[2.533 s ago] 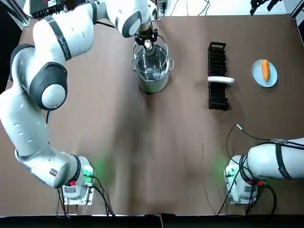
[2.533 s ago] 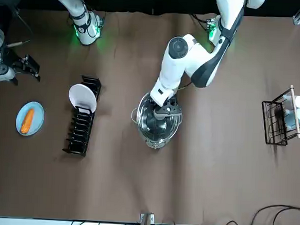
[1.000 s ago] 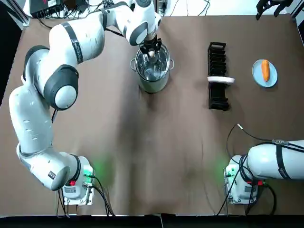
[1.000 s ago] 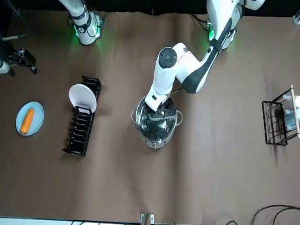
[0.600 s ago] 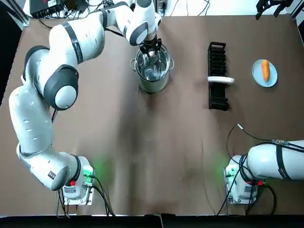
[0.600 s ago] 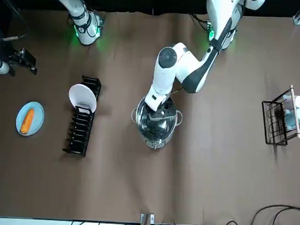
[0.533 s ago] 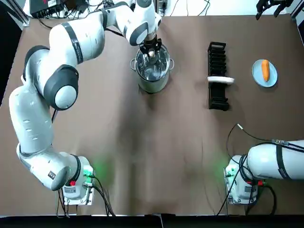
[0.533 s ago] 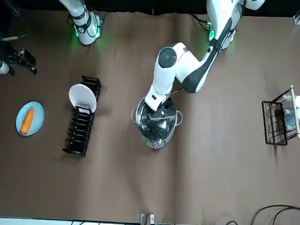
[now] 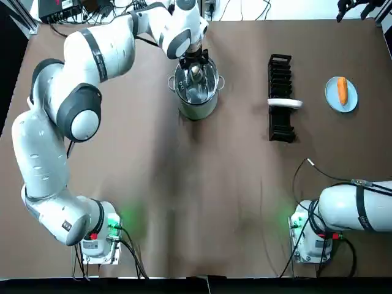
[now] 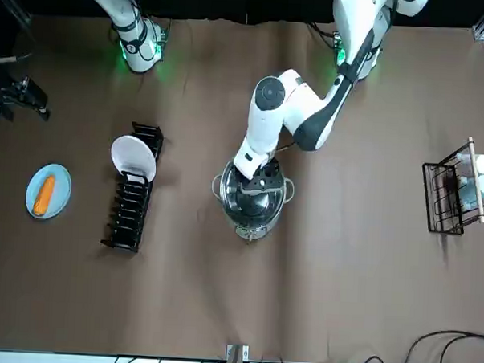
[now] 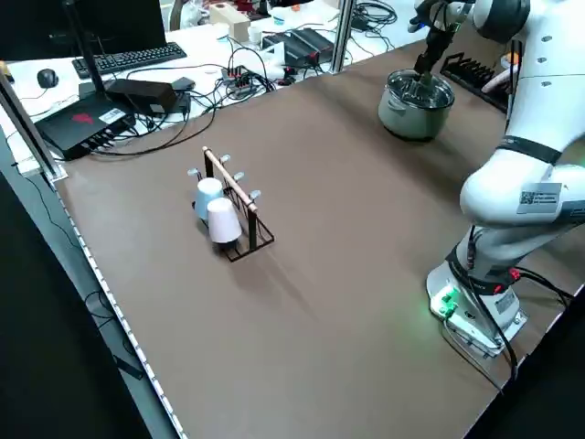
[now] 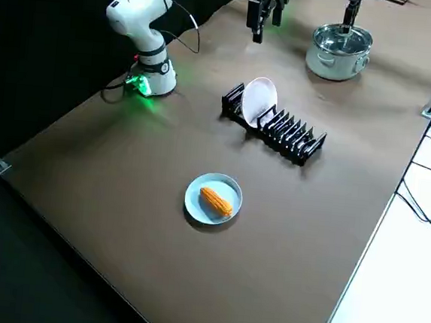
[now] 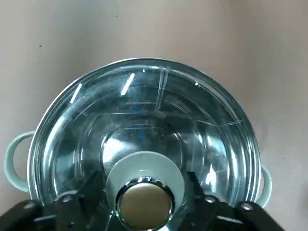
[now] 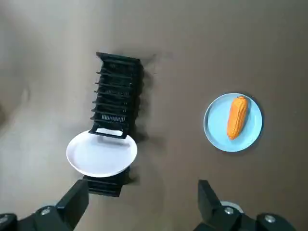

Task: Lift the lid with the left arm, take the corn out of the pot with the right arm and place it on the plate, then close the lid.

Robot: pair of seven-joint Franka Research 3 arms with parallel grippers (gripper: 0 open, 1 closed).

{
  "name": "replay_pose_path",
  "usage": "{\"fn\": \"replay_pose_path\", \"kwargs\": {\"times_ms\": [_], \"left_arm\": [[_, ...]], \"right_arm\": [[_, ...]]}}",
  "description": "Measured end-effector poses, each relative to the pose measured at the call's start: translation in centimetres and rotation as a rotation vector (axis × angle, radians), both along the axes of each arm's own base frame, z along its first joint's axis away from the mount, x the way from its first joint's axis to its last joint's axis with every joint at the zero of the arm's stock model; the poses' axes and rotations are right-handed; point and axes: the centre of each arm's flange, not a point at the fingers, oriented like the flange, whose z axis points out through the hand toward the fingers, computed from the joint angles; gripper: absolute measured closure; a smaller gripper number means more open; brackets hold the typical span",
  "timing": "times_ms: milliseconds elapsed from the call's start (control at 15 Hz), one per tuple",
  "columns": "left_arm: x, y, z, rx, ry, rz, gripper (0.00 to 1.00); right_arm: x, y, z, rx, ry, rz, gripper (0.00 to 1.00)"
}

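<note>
Brown table (image 9: 184, 184) is shared by the two arms. The left arm (image 9: 98, 49) is stretched across it to the pot (image 9: 196, 105), which is stood toward the far side. A black dish rack (image 9: 280, 122) is set to the robot's right of the pot, and a white plate (image 10: 133, 158) is held upright in one of its slots. A wire cup rack (image 10: 454, 191) is placed well apart from the pot on its left side. The pot is covered by the glass lid (image 13: 144, 110), which is seated on its rim. The blue plate (image 9: 334, 101) is laid farther right of the pot, beyond the dish rack, and the corn (image 9: 342, 90) is laid on it. The left gripper (image 13: 137, 199) is held directly above the pot, its fingers parted on either side of the lid's knob (image 9: 196, 72). They seem to stand just clear of the knob, though this cannot be settled from the wrist view. The right gripper (image 14: 142, 190) is raised far right of the pot, past the blue plate, with its fingers spread wide and nothing held.
</note>
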Motion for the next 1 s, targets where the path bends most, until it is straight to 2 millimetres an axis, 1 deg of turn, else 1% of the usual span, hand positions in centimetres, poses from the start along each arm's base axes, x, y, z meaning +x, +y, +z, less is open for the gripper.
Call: {"fn": "replay_pose_path", "kwargs": {"times_ms": [133,200,333,467,533,600,667,733,867,1000], "left_arm": [[0.2,0.0,0.5,-0.006,-0.007,0.003,0.04],[0.5,0.1,0.9,-0.011,-0.014,0.007,0.0],[1.2,0.7,1.6,-0.015,-0.022,0.019,0.0],[1.4,1.6,2.4,0.011,-0.005,0.033,0.0],[1.5,2.2,3.3,0.027,0.001,0.035,0.0],[1.8,3.1,5.0,0.038,-0.006,0.034,0.0],[2.5,4.8,7.3,0.046,-0.021,0.032,0.0],[3.3,7.1,9.7,0.063,-0.026,0.027,0.0],[4.4,12.7,13.9,0.117,-0.007,0.019,0.0],[5.0,17.7,17.3,0.132,0.025,-0.013,0.0]], "right_arm": [[0.0,-0.1,0.0,0.0,-0.001,-0.003,0.0],[0.0,-0.1,0.0,0.0,-0.001,-0.001,0.0],[0.0,0.5,0.0,0.002,-0.001,0.008,0.0],[0.1,1.2,0.0,0.001,-0.001,0.021,0.0],[0.1,1.4,0.0,0.001,-0.001,0.024,0.0],[0.1,1.5,0.0,0.001,-0.001,0.026,0.0],[0.1,1.5,0.0,0.001,-0.001,0.026,0.0],[0.1,1.5,0.0,0.001,-0.001,0.026,0.0],[0.1,1.6,0.0,0.001,-0.001,0.028,0.0],[0.1,2.0,-0.1,0.001,0.001,0.036,0.0]]}}
